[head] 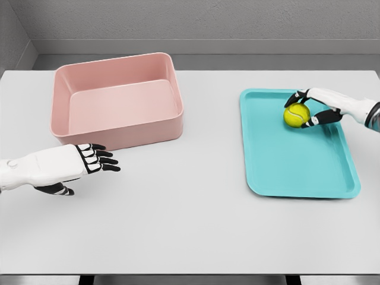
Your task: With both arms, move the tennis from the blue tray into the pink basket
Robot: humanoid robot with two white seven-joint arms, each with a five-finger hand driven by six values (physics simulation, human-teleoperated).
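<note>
The right hand [313,107], white shell with black fingers, is curled round the fuzzy yellow tennis ball [296,114], which sits at the far end of the smooth turquoise plastic tray [309,172], shallow and round-cornered. Whether the ball is lifted off the tray cannot be told. The left hand [80,163] hovers with fingers extended, holding nothing, just in front of the matte pink rectangular basket [119,133], deep-walled and without contents. Judged progress: grasp made; carry, likely handover and drop remain. All rests on a plain white table [190,225].
</note>
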